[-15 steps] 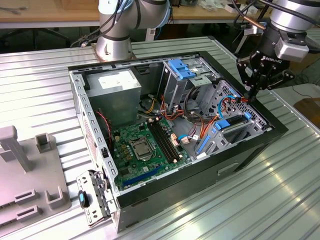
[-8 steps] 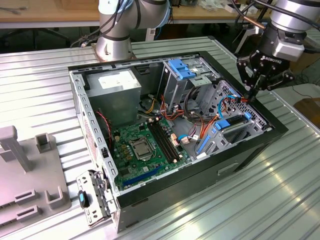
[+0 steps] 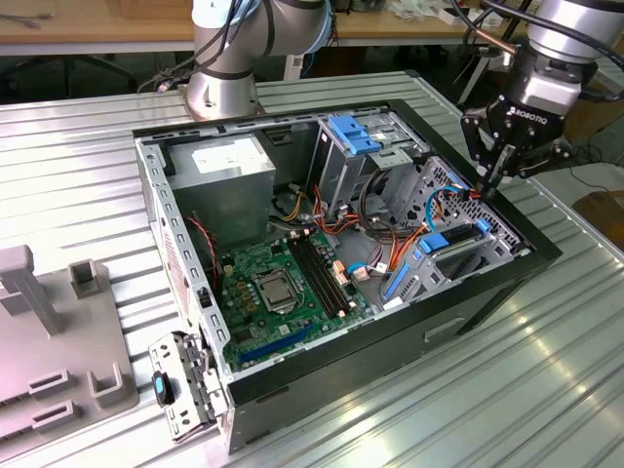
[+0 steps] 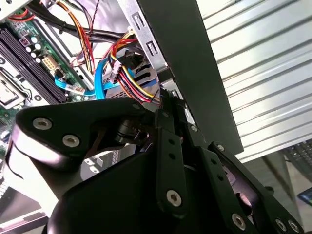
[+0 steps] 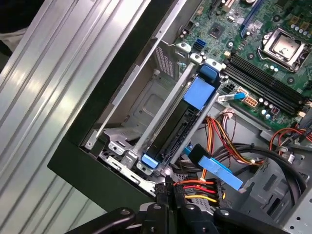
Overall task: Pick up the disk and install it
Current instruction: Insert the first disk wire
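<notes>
- disk (image 5: 174,131): stands on edge in a metal bay inside the case (image 3: 444,314), hard against one of the case's long walls; its blue bracket shows at both ends; judged by that, it sits in its slot rather than in the jaws
- long axis: runs along that case wall, from a corner of the case towards its middle
- gripper (image 3: 489,187): points down into the same corner of the case, just past the disk's corner-side end and above it; so the disk lies lengthwise away from the fingertips, not under them
- jaws: nearly closed, most likely stopped by something between them
- wires (image 5: 195,187): a red, yellow and black bundle touching or just beside the fingertips, nearer to them than the disk
</notes>
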Robot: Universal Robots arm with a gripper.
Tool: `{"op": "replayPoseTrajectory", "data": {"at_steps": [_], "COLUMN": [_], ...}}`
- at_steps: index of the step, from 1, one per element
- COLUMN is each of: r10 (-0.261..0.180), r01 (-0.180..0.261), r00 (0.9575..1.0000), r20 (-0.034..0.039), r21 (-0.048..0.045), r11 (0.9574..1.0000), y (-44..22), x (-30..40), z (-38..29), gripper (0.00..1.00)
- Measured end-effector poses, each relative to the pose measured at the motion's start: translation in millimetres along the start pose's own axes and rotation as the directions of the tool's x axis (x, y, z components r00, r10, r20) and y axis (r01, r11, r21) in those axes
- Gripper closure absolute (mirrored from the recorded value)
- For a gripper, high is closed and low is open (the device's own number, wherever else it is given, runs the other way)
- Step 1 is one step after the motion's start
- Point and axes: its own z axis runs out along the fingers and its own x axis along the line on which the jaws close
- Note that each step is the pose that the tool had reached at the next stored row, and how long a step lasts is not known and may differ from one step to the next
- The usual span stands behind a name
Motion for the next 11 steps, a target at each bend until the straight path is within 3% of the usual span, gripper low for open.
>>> {"op": "replayPoseTrajectory", "data": {"at_steps": [7,11], "r10": [0.096,0.156], "r01": [-0.096,-0.156], "r00": [0.9953,0.9877], "r20": [0.0018,0.0024], "r21": [-0.011,-0.0179], "r11": [0.9953,0.9876], "y": [-0.4,-0.6], "x": [0.0,-0.1], "z": [0.2,0.5], "gripper": [0.84,0.84]}}
